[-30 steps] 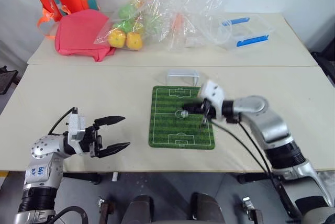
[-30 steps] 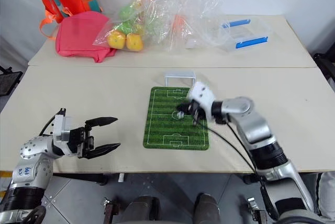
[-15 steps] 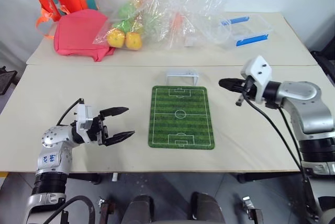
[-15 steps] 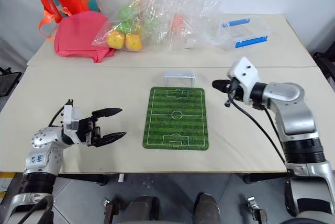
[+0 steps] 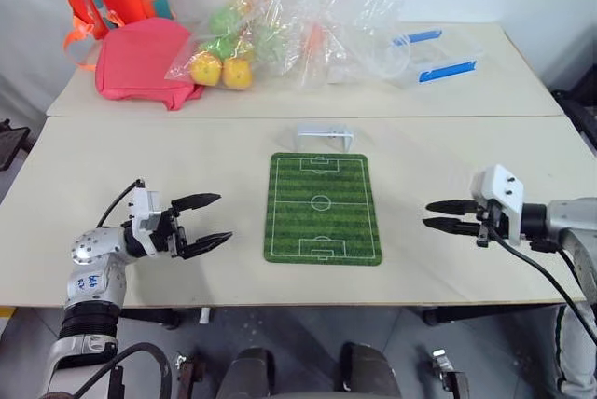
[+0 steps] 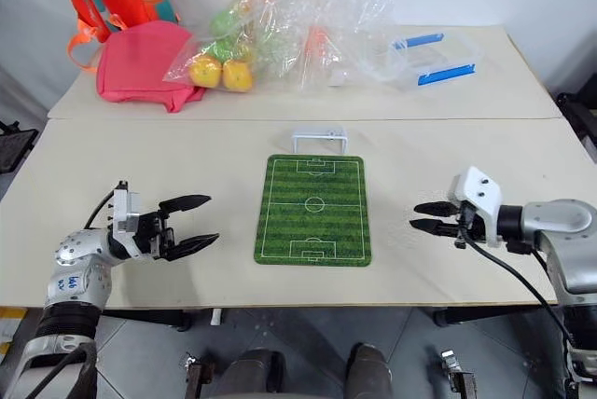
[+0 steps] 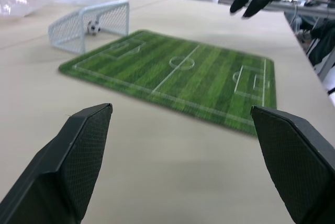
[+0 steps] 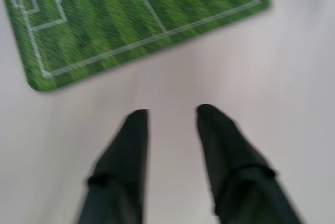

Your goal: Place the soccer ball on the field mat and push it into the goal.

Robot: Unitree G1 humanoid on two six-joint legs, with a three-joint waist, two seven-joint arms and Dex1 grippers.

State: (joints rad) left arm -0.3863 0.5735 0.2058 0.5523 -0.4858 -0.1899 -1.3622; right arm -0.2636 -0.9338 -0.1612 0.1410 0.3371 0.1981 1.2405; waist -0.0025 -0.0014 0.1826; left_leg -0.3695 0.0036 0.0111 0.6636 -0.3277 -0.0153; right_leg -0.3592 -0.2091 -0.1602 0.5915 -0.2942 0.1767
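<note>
The soccer ball sits inside the goal at the field mat's twelve o'clock, so both empty pincers, left wide, right narrowly parted, flank it.

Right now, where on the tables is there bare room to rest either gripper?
Bare tabletop lies between the left gripper and the field mat, and between the mat and the right gripper. The far table is crowded: pink bag, plastic fruit bag, clear box.
</note>
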